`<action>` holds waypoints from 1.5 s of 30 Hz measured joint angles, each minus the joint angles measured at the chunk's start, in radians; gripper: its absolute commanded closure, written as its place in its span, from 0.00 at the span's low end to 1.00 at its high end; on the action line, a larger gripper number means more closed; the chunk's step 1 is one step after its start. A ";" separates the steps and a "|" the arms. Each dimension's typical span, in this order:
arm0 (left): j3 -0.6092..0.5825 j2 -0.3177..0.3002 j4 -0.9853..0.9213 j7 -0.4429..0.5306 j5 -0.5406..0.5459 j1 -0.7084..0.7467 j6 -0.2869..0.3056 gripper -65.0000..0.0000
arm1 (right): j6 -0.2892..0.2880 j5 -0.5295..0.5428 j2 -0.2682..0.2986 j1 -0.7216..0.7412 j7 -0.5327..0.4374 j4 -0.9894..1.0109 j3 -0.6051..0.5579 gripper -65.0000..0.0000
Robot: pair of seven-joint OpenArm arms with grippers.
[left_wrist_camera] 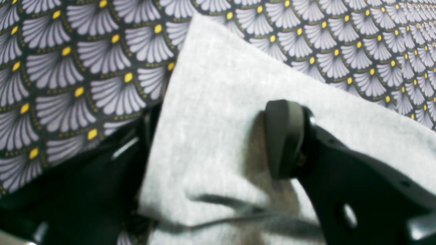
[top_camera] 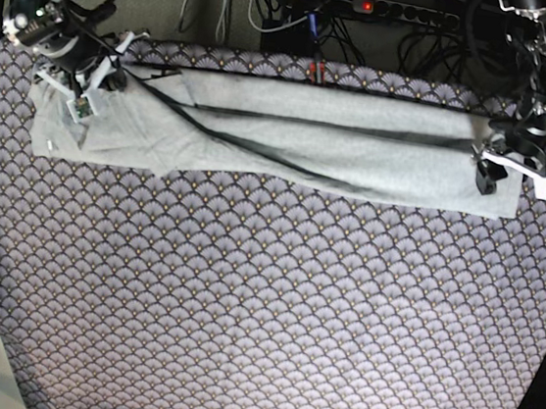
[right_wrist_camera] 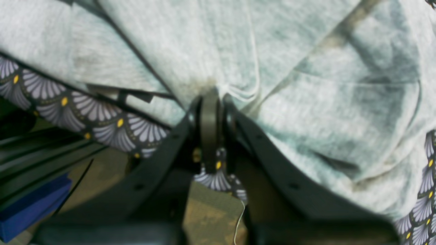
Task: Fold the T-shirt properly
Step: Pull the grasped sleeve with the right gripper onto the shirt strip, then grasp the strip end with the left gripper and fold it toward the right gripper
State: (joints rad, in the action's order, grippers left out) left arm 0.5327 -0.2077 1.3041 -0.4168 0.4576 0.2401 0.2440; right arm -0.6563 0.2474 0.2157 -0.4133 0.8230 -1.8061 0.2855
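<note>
T-shirt [top_camera: 290,137]: long folded band across far side of bench cloth [top_camera: 262,302] | left tool [top_camera: 499,171]: at its right-hand end | right tool [top_camera: 84,89]: at its left-hand end | power strip [top_camera: 403,12]: behind bench

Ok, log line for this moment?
T-shirt: long band, far edge of tablecloth | left gripper: astride shirt corner | right gripper: shut on T-shirt
</note>
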 measured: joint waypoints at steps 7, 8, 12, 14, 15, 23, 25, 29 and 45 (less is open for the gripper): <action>0.002 -0.028 0.012 -0.076 0.024 0.011 0.019 0.37 | 0.002 0.000 0.000 0.003 0.000 0.000 0.000 0.94; 0.002 -0.030 0.012 -0.078 0.026 0.011 0.019 0.37 | 0.002 0.000 0.000 0.003 0.000 0.000 0.000 0.94; 0.002 -0.030 0.012 -0.076 0.027 0.014 0.019 0.37 | 0.002 -0.003 0.000 0.020 0.010 0.001 0.000 0.94; 0.002 -0.030 0.013 -0.072 0.031 0.018 0.020 0.38 | 0.002 -0.003 0.000 0.027 0.003 0.001 0.000 0.94; 0.002 -0.029 0.013 -0.069 0.031 0.020 0.020 0.39 | 0.002 0.001 0.000 0.027 0.003 0.001 0.000 0.94; 0.003 -0.028 0.009 -0.079 0.035 0.023 -0.005 1.00 | 0.002 0.000 0.000 0.022 0.004 0.001 0.000 0.94; 0.003 -0.028 0.008 -0.078 0.034 0.023 -0.005 0.98 | 0.002 0.000 0.000 0.022 0.004 0.001 0.000 0.94; 0.003 -0.027 0.022 -0.093 0.037 0.026 -0.009 1.00 | 0.002 0.000 0.000 0.022 0.004 0.001 0.000 0.94; -0.069 0.225 0.644 -0.656 -0.174 0.069 -0.042 1.00 | 0.002 -0.004 -0.019 0.020 0.004 0.001 0.000 0.94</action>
State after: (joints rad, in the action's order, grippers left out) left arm 0.4637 0.0174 1.9484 -1.0725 0.2840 0.3092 0.2020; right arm -0.6540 0.2436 0.1967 -0.3931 0.8272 -1.8053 0.2859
